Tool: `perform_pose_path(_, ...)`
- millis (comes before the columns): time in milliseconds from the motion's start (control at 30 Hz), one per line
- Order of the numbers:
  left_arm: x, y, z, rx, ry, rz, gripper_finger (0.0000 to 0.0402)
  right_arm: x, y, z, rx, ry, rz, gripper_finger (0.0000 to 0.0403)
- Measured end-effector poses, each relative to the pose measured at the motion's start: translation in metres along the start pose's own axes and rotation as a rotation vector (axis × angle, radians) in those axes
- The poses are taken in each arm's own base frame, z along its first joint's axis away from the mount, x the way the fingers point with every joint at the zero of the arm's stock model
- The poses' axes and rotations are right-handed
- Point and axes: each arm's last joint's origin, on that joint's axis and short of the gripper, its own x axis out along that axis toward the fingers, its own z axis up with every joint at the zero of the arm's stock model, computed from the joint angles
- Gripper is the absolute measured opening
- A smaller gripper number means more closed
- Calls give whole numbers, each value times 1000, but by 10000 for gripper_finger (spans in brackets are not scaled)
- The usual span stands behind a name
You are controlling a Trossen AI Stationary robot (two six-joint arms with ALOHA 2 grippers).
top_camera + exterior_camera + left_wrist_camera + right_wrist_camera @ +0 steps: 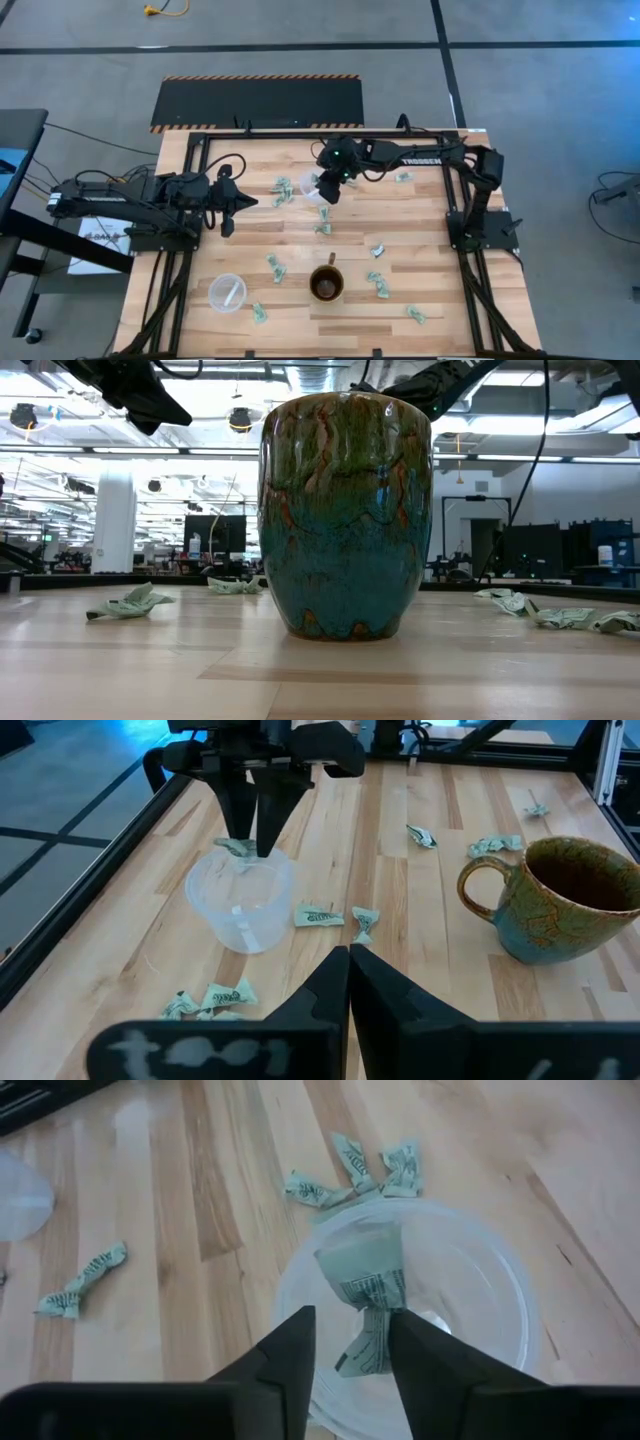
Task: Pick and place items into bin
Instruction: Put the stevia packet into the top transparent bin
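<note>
A clear plastic cup (500,1280) stands on the far middle of the table. My right gripper (352,1320) hangs just above it, slanting down, its fingers apart. A pale green-and-white wrapper (365,1285) sits between the fingertips over the cup's mouth; the left wrist view shows this wrapper (237,847) at the cup's rim (243,870). More wrappers (324,226) lie scattered on the table top. My left gripper (348,955) waits shut near the left edge, above the table. My right gripper comes at the wrapper from above, slanting down. There is a gap between the wrapper's narrow lower end (362,1348) and one finger (295,1345). It lies close against the other finger (415,1345), and I cannot tell whether they touch.
A brown-and-teal glazed mug (327,285) stands near the table's front middle and fills the low view. A second clear cup (227,291) stands at the near left. Two wrappers (355,1170) lie just in front of the cup under my right gripper, more (80,1280) to its side.
</note>
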Motion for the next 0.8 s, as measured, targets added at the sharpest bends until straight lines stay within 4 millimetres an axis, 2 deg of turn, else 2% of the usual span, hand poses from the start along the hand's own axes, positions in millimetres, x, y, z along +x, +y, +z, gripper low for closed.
perform_pose_path(167,0,0,0,0,0,0,0,-1,-3,-2,6,23,-7,140)
perform_pose_path(533,0,0,0,0,0,0,0,-1,-6,0,3,3,-23,208)
perform_pose_path(667,0,0,0,0,0,0,0,1,3,-1,-108,4,-99,211)
perform_pose_path(800,0,0,0,0,0,0,0,5,19,1,-239,-22,-102,205)
